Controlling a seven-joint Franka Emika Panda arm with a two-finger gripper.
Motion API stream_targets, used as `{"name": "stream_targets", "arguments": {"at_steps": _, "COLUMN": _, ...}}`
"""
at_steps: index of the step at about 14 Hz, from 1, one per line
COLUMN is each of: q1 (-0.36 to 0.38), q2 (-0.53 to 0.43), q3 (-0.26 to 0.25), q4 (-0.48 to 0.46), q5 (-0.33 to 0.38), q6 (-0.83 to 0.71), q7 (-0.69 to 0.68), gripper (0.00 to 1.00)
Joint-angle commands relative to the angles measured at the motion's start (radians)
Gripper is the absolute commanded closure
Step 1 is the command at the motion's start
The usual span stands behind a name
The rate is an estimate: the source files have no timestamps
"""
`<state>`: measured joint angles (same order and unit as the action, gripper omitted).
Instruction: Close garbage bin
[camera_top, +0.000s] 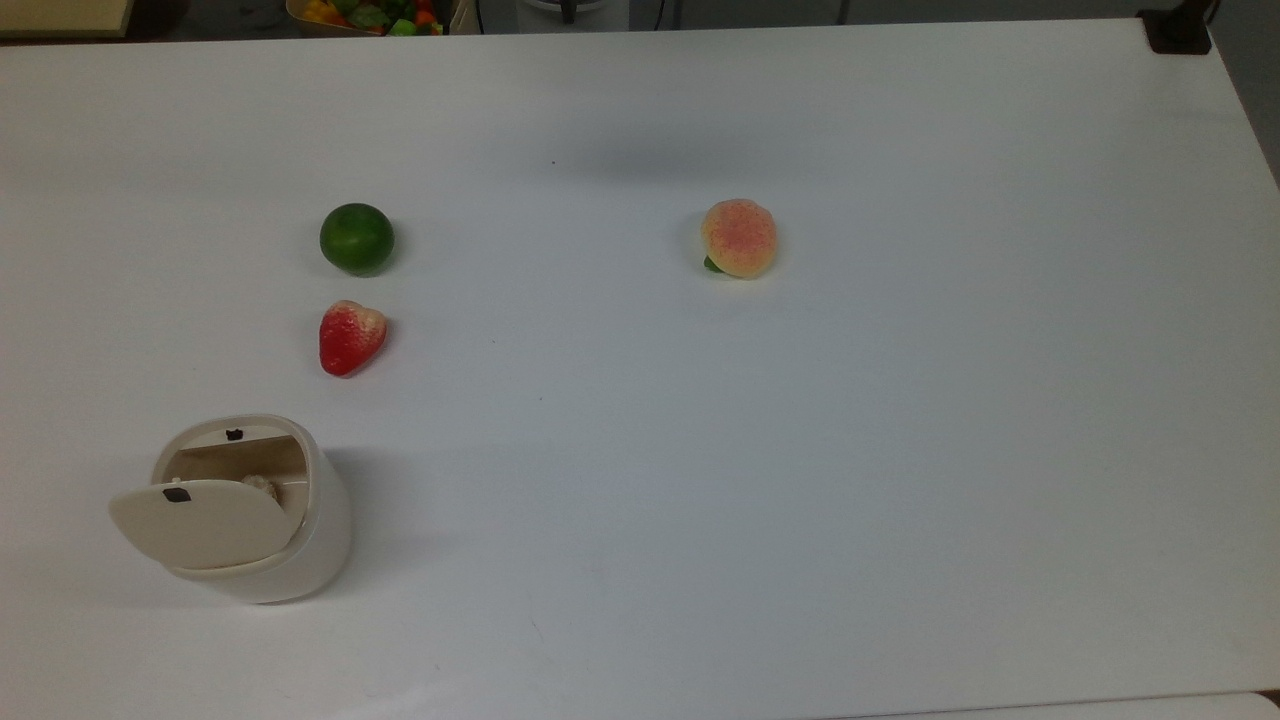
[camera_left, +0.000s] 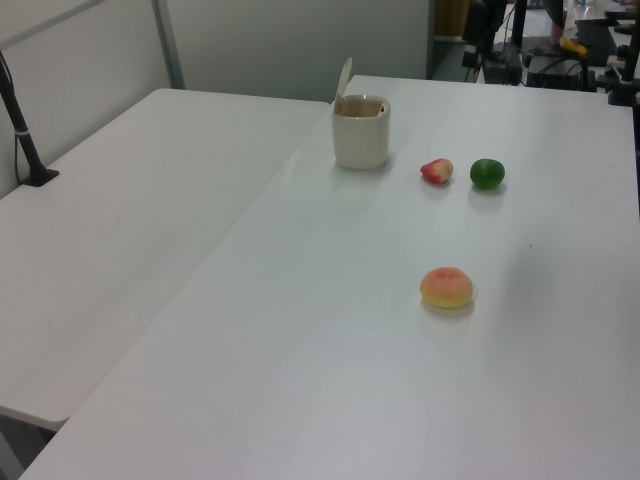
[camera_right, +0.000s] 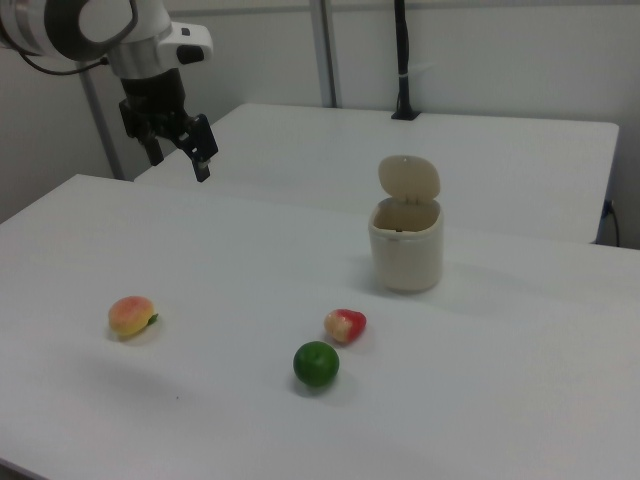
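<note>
Sitting on the worktop (camera_right: 520, 360), the garbage bin (camera_right: 406, 245) has its lid (camera_right: 408, 180) upright. The gripper (camera_right: 178, 152), fingers spread and empty, hangs well apart; a sideways shove could topple the light bin.

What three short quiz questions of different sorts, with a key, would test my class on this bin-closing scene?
1. True or false: the garbage bin has its lid shut flat.
2. Multiple choice: in the right view, which fruit lies nearest the garbage bin? A) the peach B) the lime C) the strawberry
3. Fill in: in the right view, the gripper hangs above the table toward the right view's ____ side, far from the bin.

Key
1. False: the lid stands raised and the bin is open.
2. C: the strawberry lies closest; the lime is just beyond it and the peach far off.
3. Left.
</note>
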<state>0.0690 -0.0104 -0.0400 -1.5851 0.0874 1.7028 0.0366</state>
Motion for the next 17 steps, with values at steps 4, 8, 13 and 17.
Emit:
{"name": "stream_targets", "arguments": {"at_steps": 4, "q1": 0.017, "q2": -0.016, "q3": -0.018, "q4": -0.019, "q5": -0.008, "q6": 0.035, "q7": -0.121, "gripper": 0.46}}
{"name": "stream_targets", "arguments": {"at_steps": 8, "q1": 0.014, "q2": -0.014, "q3": -0.018, "q4": -0.019, "q5": 0.002, "q6": 0.035, "q7": -0.136, "gripper": 1.00}}
{"name": "stream_targets", "arguments": {"at_steps": 13, "q1": 0.011, "q2": 0.024, "q3": -0.018, "q4": -0.019, "q5": 0.003, "q6": 0.089, "q7": -0.127, "gripper": 1.00}}
{"name": "stream_targets", "arguments": {"at_steps": 17, "q1": 0.005, "q2": 0.067, "q3": -0.020, "q4": -0.016, "q5": -0.001, "q6": 0.265, "q7": -0.087, "gripper": 1.00}}
